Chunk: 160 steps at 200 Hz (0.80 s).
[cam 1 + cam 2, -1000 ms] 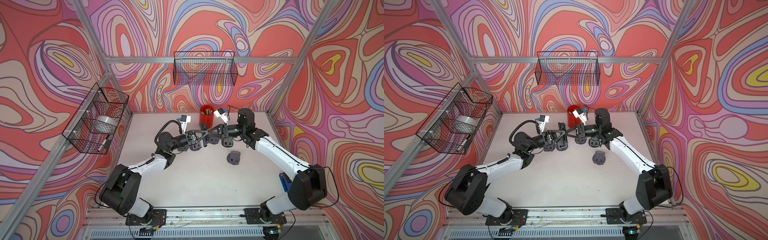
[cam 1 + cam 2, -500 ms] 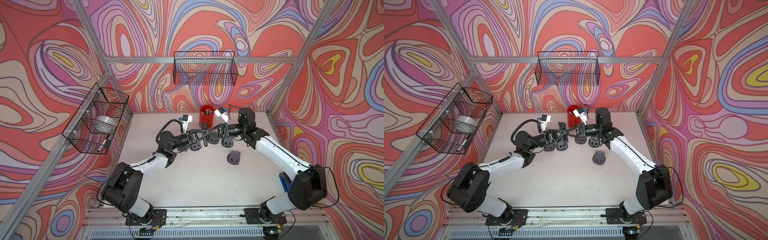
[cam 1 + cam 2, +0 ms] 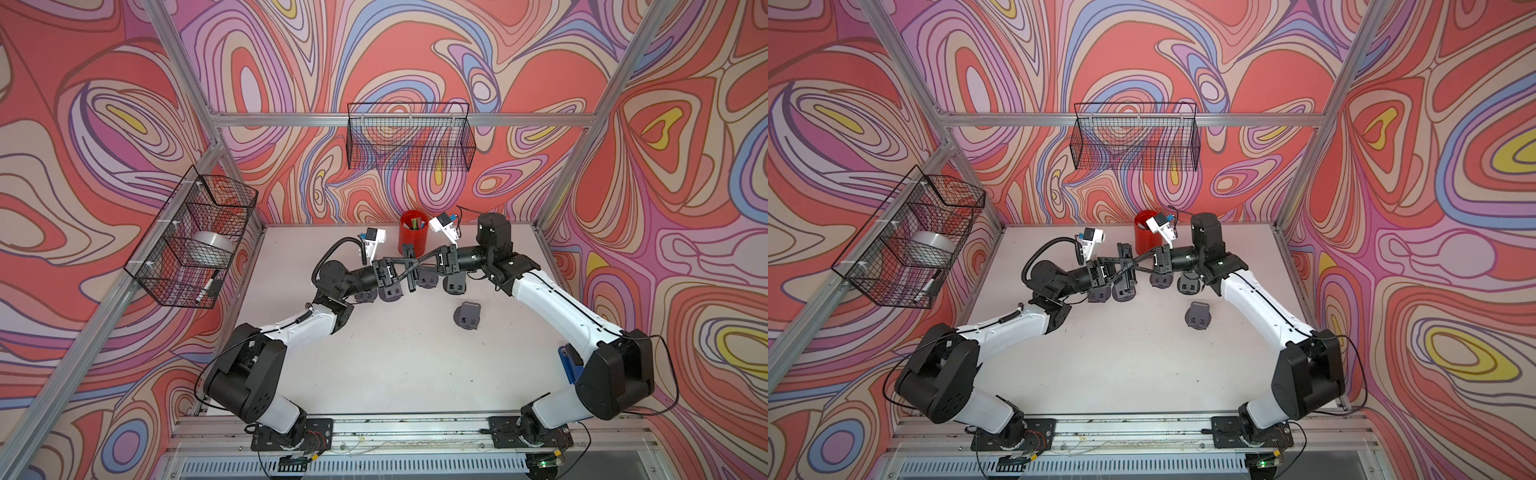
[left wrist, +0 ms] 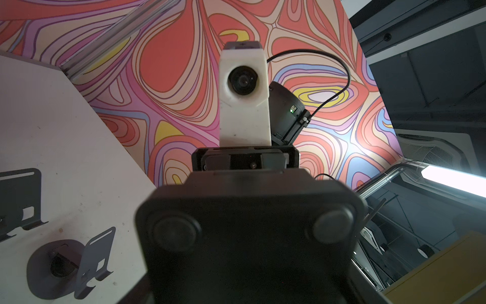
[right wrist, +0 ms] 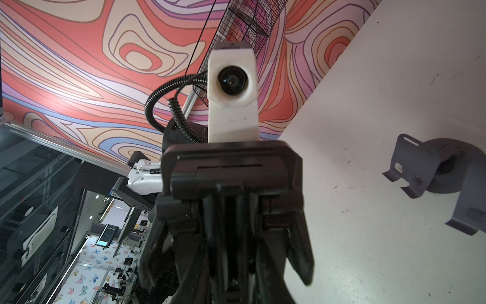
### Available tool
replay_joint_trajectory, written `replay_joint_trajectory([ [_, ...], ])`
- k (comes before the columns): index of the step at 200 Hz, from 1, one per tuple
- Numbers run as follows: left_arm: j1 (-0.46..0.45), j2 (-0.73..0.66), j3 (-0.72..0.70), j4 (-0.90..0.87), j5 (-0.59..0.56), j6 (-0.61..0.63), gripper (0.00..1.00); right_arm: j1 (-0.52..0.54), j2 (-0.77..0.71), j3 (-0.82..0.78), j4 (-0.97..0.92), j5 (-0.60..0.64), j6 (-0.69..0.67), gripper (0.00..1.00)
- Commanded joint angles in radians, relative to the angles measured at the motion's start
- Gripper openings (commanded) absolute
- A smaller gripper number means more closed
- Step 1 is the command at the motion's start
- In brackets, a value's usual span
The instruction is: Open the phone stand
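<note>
Table, phone stand feet, both wrists

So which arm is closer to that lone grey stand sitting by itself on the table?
Right. The right arm passes close beside the lone stand; the left arm lies well across the table. Both arms meet farther back at the held phone stand.
</note>
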Motion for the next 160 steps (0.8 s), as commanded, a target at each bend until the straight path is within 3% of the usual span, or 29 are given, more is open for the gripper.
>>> replay_joint_trajectory([
  [1,-0.002,-0.001,0.036,0.082,0.074,-0.002,0.09,-0.009,0.005,0.039,-0.047,-0.022,-0.049,0.00],
  [106,0.064,-0.049,0.012,0.051,0.134,-0.017,0.04,-0.099,-0.008,0.033,-0.088,-0.095,-0.109,0.00],
  [160,0.108,-0.090,-0.004,0.010,0.213,-0.026,0.03,-0.157,-0.018,0.054,-0.196,-0.131,-0.187,0.00],
])
